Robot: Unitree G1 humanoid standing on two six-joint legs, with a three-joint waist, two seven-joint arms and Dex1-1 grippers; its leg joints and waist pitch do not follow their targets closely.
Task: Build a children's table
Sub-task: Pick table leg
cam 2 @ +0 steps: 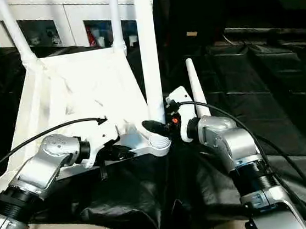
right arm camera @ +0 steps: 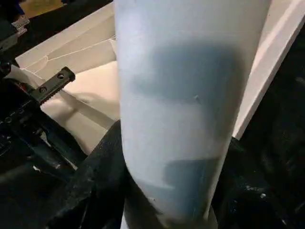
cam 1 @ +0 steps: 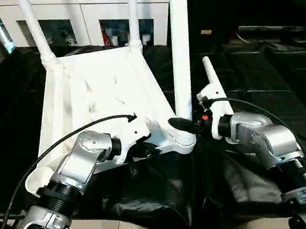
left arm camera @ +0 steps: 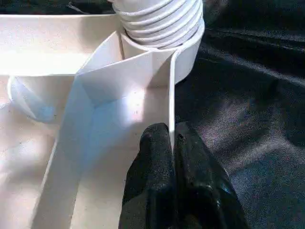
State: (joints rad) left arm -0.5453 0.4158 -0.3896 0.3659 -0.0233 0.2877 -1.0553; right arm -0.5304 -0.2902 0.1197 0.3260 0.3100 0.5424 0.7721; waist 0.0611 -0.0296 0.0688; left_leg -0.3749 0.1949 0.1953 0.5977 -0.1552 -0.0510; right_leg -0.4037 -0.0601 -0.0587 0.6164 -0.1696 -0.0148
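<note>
So, here's where I'm at with the children's table [cam 1: 92, 91]: the top is lying upside down on the black sheet [cam 1: 258, 69] covering the worktop, ribbed underside facing up. Two legs [cam 1: 35, 25] are already standing in the far corner sockets, a fourth leg [cam 1: 214, 80] is lying on the sheet just beside my right arm, and I'm working the third leg [cam 1: 181, 45] into the near corner socket [cam 1: 182, 140].

My left gripper [left arm camera: 171, 157] is clenched on the thin edge wall of the top, right next to that socket (the wrist view shows the wall pinched between both fingers). My right gripper [right arm camera: 162, 200] is wrapped around the upright leg low down, close to where its threaded end meets the socket.

The step looks like seating or screwing the leg home. My take on doing it well:

- keep the leg dead upright, since a tilt would probably cross the threads
- hold the left pinch firm so the top doesn't spin or slide on that slippery-looking sheet
- grip low on the leg, as I am, for better control
- go in short turns and regrip instead of forcing it

I can't tell from here how deep the threads already sit.
</note>
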